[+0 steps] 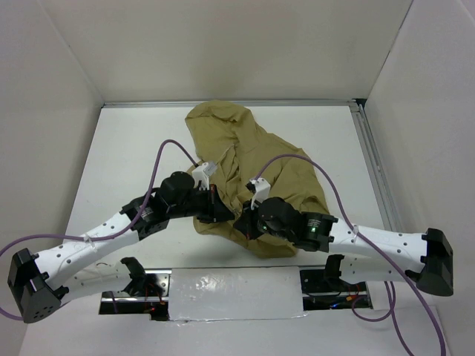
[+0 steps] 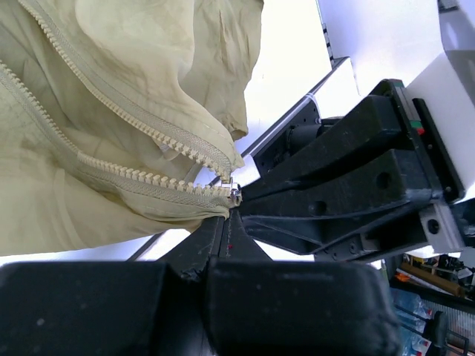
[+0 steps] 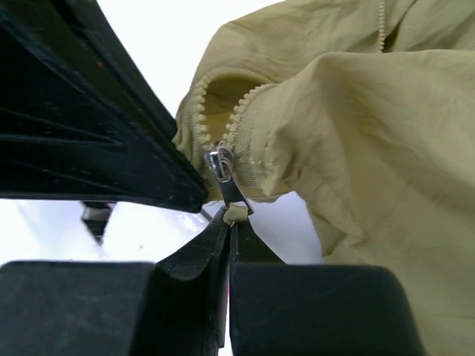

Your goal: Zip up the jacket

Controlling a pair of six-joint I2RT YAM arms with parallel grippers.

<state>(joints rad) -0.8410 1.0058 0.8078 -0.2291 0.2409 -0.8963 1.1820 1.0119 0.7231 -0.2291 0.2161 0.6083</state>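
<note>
**Two grippers pinched together at the foot of a khaki jacket's open zipper**

Close to the right wrist camera, the right gripper (image 3: 228,226) has its two black fingers pressed together. Their tips clamp the lower end of the metal zipper pull (image 3: 231,194), which hangs down from the slider (image 3: 217,165). A small fold of khaki cloth sits at the pinch. Just to the left of the slider, the dark tip of the other arm's finger touches the fabric.

In the left wrist view, the left gripper (image 2: 225,226) is closed as well, nipping the bottom edge of the jacket (image 2: 96,178) right below the slider. The right arm's gripper points in from the right, so the two sets of tips meet at one spot.

Above the slider, the two rows of pale zipper teeth (image 2: 126,119) spread apart in a V, so the front is unzipped.

From above, the jacket lies bunched in the middle of the white table (image 1: 141,148), reaching from near the far edge down to the two grippers, which come together at its near edge. A purple cable (image 1: 165,152) arches over each arm.
</note>
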